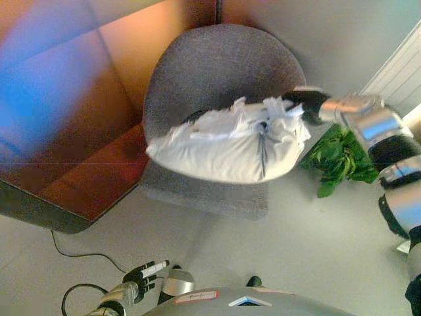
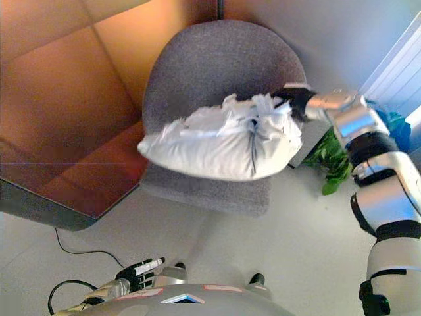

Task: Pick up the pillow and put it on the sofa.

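Holding pillow (image 1: 227,148) bunched in my right hand's (image 1: 304,104) curled fingers just above the grey sofa (image 1: 217,72) seat, lifted, only release left; left hand (image 1: 141,275) idle, relaxed.

My right hand (image 2: 295,100) holds the pillow (image 2: 217,146) over the armchair's (image 1: 217,72) seat, perhaps just clear of it. A plant (image 1: 339,158) stands right of the armchair; my left hand (image 1: 143,275) hangs near me.
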Tool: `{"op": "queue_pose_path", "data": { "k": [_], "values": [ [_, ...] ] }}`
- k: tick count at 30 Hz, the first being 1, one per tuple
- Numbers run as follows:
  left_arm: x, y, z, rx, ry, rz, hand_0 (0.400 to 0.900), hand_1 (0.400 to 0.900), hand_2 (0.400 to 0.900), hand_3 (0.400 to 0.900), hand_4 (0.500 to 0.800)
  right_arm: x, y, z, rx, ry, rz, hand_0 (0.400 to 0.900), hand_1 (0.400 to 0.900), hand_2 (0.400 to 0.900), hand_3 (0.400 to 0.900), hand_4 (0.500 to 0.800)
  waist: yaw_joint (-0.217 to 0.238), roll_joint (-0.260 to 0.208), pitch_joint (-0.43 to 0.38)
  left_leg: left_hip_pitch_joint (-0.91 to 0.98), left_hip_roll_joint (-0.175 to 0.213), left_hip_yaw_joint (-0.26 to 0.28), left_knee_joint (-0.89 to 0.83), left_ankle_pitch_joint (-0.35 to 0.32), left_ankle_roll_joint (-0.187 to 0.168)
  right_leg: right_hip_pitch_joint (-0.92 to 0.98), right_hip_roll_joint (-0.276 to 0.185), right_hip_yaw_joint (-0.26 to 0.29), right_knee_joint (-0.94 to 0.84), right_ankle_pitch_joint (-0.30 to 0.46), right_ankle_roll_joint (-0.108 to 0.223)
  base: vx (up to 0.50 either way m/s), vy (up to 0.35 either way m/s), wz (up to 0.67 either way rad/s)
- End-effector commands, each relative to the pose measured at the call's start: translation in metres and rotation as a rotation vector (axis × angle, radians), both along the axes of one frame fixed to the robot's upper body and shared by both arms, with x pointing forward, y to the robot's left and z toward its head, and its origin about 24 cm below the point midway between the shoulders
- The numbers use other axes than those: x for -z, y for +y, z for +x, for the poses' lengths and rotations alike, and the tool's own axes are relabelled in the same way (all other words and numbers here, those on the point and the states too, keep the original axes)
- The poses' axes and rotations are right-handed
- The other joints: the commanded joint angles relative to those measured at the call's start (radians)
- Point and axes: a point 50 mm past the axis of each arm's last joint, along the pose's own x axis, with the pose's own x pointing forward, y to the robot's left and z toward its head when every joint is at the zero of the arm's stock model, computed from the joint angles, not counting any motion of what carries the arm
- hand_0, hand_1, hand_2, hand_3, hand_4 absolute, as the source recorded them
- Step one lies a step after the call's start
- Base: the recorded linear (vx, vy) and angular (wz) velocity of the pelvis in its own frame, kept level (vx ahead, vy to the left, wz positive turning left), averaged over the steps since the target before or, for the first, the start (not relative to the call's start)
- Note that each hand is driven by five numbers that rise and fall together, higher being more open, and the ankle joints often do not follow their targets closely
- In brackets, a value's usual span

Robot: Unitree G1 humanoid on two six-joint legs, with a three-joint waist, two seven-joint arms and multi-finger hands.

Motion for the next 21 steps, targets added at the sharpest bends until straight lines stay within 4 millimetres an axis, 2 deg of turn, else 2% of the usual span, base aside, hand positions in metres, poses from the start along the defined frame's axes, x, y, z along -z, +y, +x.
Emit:
{"op": "queue_pose_path", "data": {
  "k": [1, 6, 10, 15, 17, 19, 21],
  "values": [
    [-0.006, 0.028, -0.009, 0.028, 0.066, 0.097, 0.900, 0.900, 0.900, 0.900, 0.800, -0.153, 0.029, 0.005, -0.026, -0.501, 0.094, 0.400, 0.400, 0.400, 0.400, 0.500, 0.037, -0.102, -0.090, -0.021, 0.012, -0.026, -0.057, 0.069, -0.006, 0.033, -0.091, 0.015, 0.016, -0.009, 0.087, 0.06, 0.019, 0.11],
    [-0.004, 0.029, -0.019, -0.012, 0.082, 0.101, 0.900, 0.900, 0.900, 0.900, 0.800, -0.178, 0.026, 0.000, 0.046, -0.590, 0.079, 0.400, 0.400, 0.400, 0.400, 0.500, 0.045, -0.113, -0.100, -0.023, 0.008, -0.043, -0.057, 0.068, -0.003, 0.040, -0.094, 0.015, 0.018, -0.009, 0.086, 0.07, 0.026, 0.12],
    [-0.004, 0.030, -0.026, -0.031, 0.096, 0.106, 0.900, 0.900, 0.900, 0.900, 0.800, -0.185, 0.027, -0.001, 0.081, -0.628, 0.028, 0.400, 0.400, 0.400, 0.400, 0.500, 0.053, -0.117, -0.106, -0.030, 0.006, -0.054, -0.063, 0.073, -0.003, 0.042, -0.092, 0.011, 0.014, -0.008, 0.086, 0.09, 0.032, 0.10],
    [-0.003, 0.029, -0.035, -0.003, 0.127, 0.123, 0.900, 0.900, 0.900, 0.900, 0.800, -0.167, 0.028, 0.005, 0.098, -0.612, -0.127, 0.400, 0.400, 0.400, 0.400, 0.500, 0.080, -0.121, -0.103, -0.047, 0.006, -0.075, -0.067, 0.083, -0.007, 0.043, -0.087, -0.003, 0.010, -0.012, 0.083, 0.17, 0.059, 0.13],
    [-0.002, 0.029, -0.041, 0.025, 0.151, 0.130, 0.900, 0.900, 0.900, 0.900, 0.800, -0.151, 0.026, 0.010, 0.105, -0.567, -0.167, 0.400, 0.400, 0.400, 0.400, 0.500, 0.095, -0.119, -0.097, -0.060, 0.009, -0.086, -0.068, 0.091, -0.010, 0.042, -0.083, -0.011, 0.013, -0.020, 0.080, 0.22, 0.082, 0.22],
    [-0.002, 0.030, -0.044, 0.072, 0.157, 0.138, 0.900, 0.900, 0.900, 0.900, 0.800, -0.135, 0.025, 0.015, 0.120, -0.535, -0.202, 0.400, 0.400, 0.400, 0.400, 0.500, 0.122, -0.115, -0.076, -0.090, 0.016, -0.103, -0.057, 0.100, -0.015, 0.030, -0.083, -0.023, 0.033, -0.036, 0.075, 0.11, 0.058, 0.28],
    [-0.004, 0.033, -0.038, 0.111, 0.135, 0.149, 0.900, 0.900, 0.900, 0.900, 0.800, -0.127, 0.026, 0.019, 0.152, -0.547, -0.264, 0.400, 0.400, 0.400, 0.400, 0.500, 0.149, -0.110, -0.042, -0.142, 0.025, -0.127, -0.040, 0.110, -0.020, -0.014, -0.090, -0.033, 0.063, -0.047, 0.070, -0.09, -0.007, 0.27]
  ]
}}
